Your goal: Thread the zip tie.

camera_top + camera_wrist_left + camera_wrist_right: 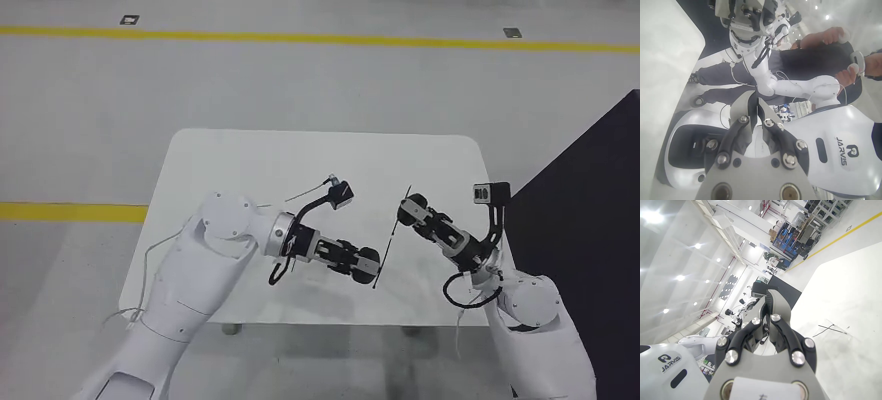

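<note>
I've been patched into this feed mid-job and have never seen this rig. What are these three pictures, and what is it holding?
It is a two-armed robot working at a white table. The top view looks down from a camera above the arms. The other two pictures come from a camera on each wrist, looking along that arm's own fingers. In the top view the left gripper is on the picture's left, and the right gripper faces it. A thin black zip tie runs between them. Both grippers are shut on it, one near each end, and the left wrist view shows a dark strip pinched between its fingers. Farther off on the table lie a couple of thin dark strips.
</note>
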